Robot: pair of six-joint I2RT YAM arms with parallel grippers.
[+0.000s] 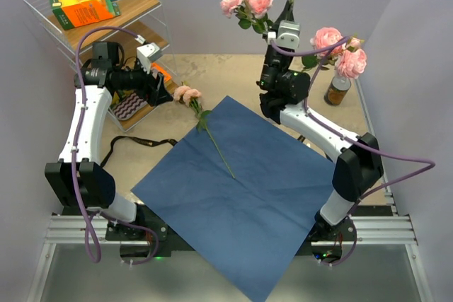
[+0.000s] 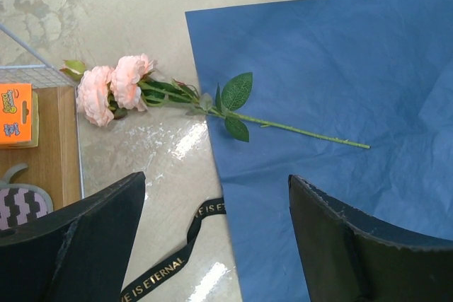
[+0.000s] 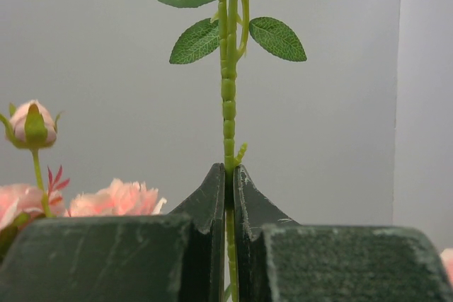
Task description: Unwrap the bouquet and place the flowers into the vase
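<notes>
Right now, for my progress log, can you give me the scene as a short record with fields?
left jaws: open, empty, over ribbon and blue paper edge
right jaws: shut on an upright green stem
loose rose: lying flat, blooms on table, its stalk on the paper
blue paper: spread open, flat

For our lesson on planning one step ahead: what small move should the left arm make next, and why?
Probably lower the left arm onto the stem of the lying rose: its jaws stand open and empty above it, the rose rests partly on the blue paper, and the right jaws are shut on another stem.
</notes>
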